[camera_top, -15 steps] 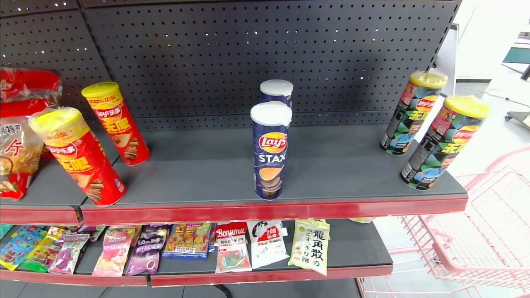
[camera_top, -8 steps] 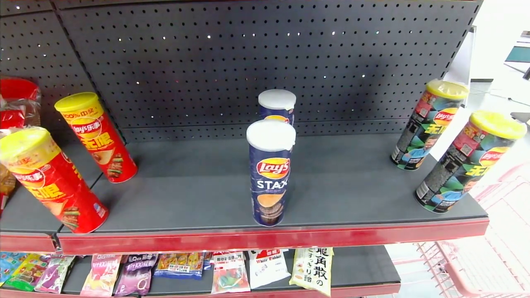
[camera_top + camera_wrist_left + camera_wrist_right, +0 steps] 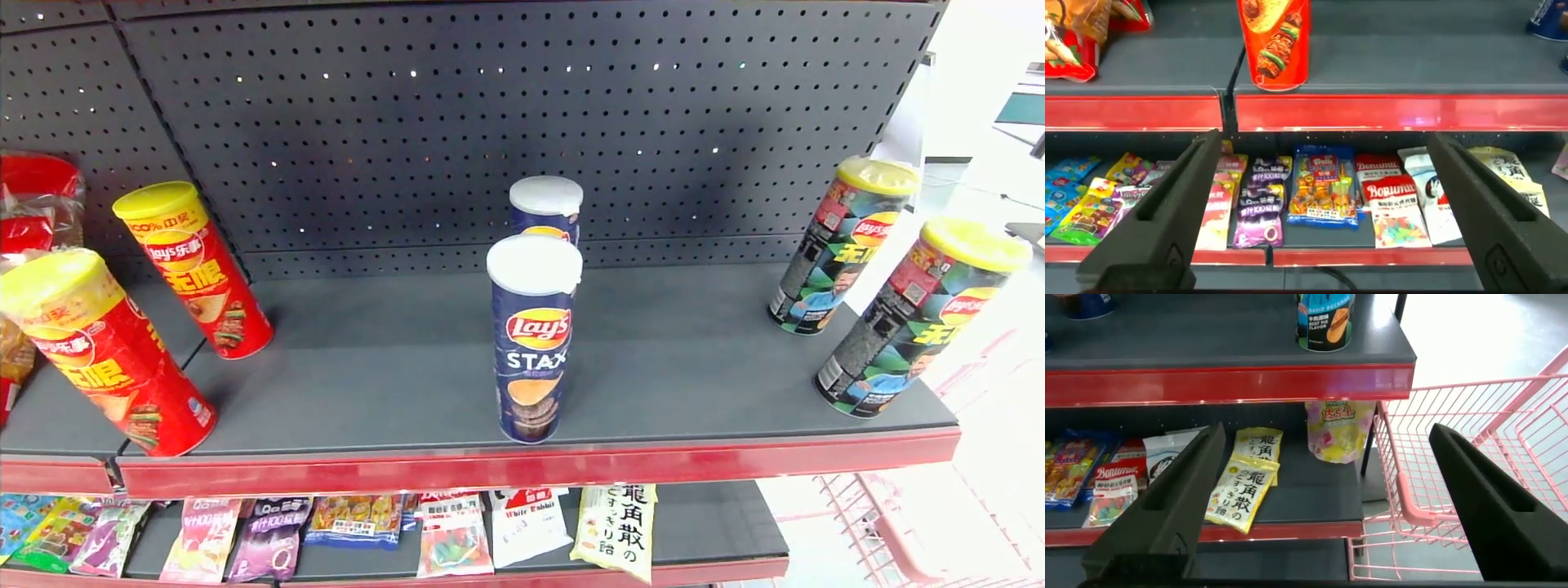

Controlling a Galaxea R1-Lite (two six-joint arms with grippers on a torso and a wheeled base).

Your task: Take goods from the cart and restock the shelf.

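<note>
On the upper shelf (image 3: 539, 467) two blue chip cans (image 3: 535, 335) stand one behind the other at the centre. Two red cans (image 3: 192, 269) stand at the left and two black-and-green cans (image 3: 922, 314) at the right. The pink wire cart (image 3: 898, 531) sits at the lower right, beside the shelf. My left gripper (image 3: 1323, 147) is open and holds nothing, facing the snack bags (image 3: 1323, 188) on the lower shelf below a red can (image 3: 1274, 41). My right gripper (image 3: 1327, 433) is open and holds nothing, near the shelf's right end beside the cart (image 3: 1470, 457).
Flat snack bags (image 3: 359, 523) line the lower shelf, with yellow bags (image 3: 1245, 490) and a pink-yellow bag (image 3: 1339, 429) at its right end. Red bagged snacks (image 3: 33, 196) sit at the far left. Bare shelf lies between the can groups.
The head camera has shifted, so the whole shelf sits lower and larger in the picture. The cans and bags themselves have not moved.
</note>
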